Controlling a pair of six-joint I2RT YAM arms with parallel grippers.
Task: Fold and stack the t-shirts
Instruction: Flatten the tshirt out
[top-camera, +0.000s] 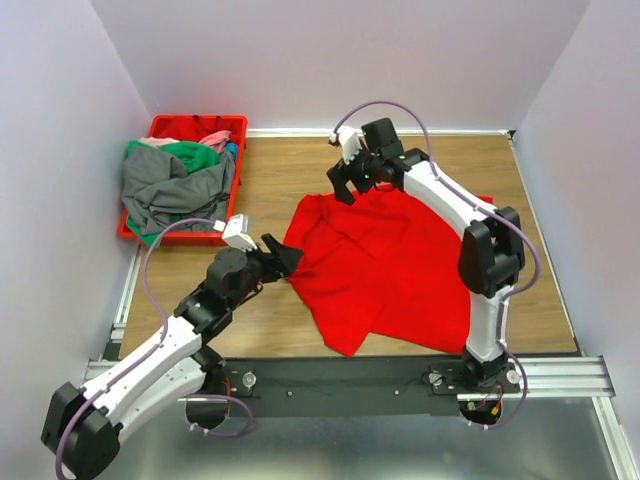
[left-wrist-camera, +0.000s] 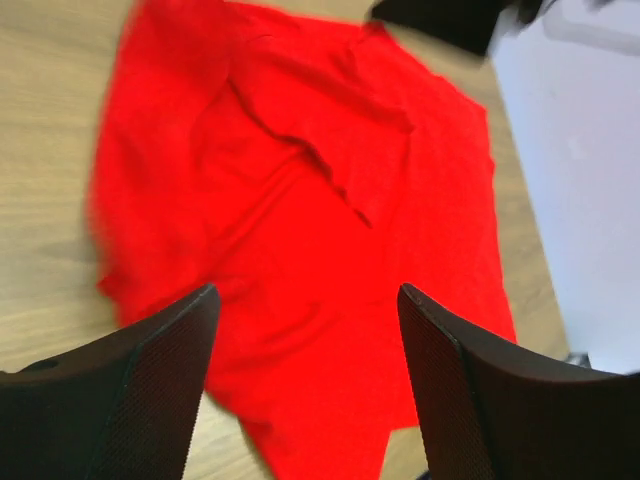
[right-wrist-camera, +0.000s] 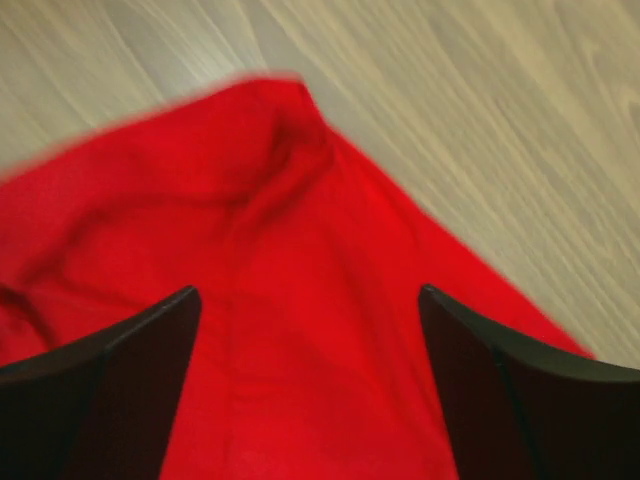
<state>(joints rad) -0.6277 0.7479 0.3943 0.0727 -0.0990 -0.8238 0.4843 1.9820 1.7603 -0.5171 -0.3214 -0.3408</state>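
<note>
The red t-shirt (top-camera: 385, 265) lies rumpled on the table (top-camera: 270, 170). At its left edge the left gripper (top-camera: 288, 258) stands with jaws apart, empty. At its far corner the right gripper (top-camera: 347, 188) does likewise. Well left of it, the grey shirt (top-camera: 165, 190), green shirt (top-camera: 190, 155) and pink shirt (top-camera: 215, 138) fill the crate (top-camera: 165, 124).

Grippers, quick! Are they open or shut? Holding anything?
Left gripper: open, holding nothing, above the red shirt.
Right gripper: open, holding nothing.
</note>
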